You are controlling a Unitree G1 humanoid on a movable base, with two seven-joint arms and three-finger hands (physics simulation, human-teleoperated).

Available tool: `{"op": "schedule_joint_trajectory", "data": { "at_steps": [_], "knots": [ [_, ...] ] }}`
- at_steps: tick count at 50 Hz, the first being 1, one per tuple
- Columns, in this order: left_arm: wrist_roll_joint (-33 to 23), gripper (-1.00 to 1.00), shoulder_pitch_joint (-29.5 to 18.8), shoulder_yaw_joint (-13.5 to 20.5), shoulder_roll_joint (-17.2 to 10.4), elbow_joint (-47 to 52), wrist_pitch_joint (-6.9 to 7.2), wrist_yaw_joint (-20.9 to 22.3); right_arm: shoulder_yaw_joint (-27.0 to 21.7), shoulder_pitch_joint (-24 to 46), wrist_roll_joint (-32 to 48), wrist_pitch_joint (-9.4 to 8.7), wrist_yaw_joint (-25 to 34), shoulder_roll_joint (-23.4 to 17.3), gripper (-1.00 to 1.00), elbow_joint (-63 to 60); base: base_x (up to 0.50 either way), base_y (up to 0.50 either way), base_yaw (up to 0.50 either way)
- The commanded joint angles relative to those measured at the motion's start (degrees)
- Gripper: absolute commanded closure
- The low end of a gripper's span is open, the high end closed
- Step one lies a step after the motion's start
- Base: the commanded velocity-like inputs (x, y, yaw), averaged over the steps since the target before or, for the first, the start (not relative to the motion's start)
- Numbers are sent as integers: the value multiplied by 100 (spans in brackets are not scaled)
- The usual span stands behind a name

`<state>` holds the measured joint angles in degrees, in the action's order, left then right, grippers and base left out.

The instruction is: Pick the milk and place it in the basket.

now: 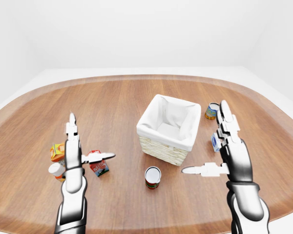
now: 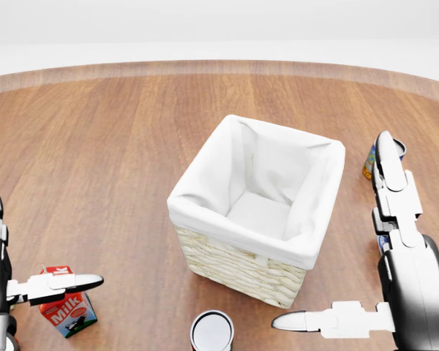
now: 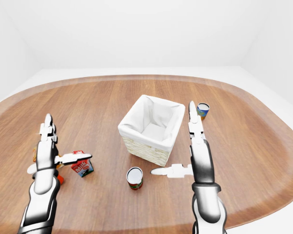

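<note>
The milk carton, red and blue with "Milk" on its side, stands on the wooden table at the bottom left of the head view. My left hand is open beside it, its thumb lying across the carton's top and its fingers pointing up, to the carton's left. The wicker basket, lined with white cloth, sits in the middle and holds nothing. To the right of the basket, my right hand is open with the thumb pointing left and nothing in it.
A tin can stands just below the basket. An orange carton and a white-capped bottle sit left of the milk. Another can and a blue carton lie by my right hand. The oval table's edge runs close below.
</note>
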<state>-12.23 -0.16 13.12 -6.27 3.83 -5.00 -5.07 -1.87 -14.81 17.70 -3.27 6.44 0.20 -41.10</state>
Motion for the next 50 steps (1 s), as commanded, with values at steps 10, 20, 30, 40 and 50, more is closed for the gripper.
{"op": "schedule_joint_trajectory", "data": {
  "at_steps": [10, 20, 30, 40, 50],
  "knots": [
    [88, -100, -386, 7, -224, -948, 0, -239, 10, 6, 3, -44, 8, 0, -100, -45, 0, 0, 0],
    [121, -100, -360, 13, -258, -974, 0, -261, 15, -1, 1, -53, 8, 0, -100, -63, 0, 0, 0],
    [54, -100, -295, -14, -218, -1018, 0, -285, 15, -1, 9, -41, 1, 1, -100, -44, 0, 0, 0],
    [4, -100, -219, -52, -204, -1193, 0, -314, 1, 9, 6, -9, -11, 0, -100, 3, 0, 0, 0],
    [-10, -100, -199, -46, -200, -1360, 0, -319, 9, -33, 6, -1, -4, 5, -100, -46, 0, 0, 0]
  ]
}}
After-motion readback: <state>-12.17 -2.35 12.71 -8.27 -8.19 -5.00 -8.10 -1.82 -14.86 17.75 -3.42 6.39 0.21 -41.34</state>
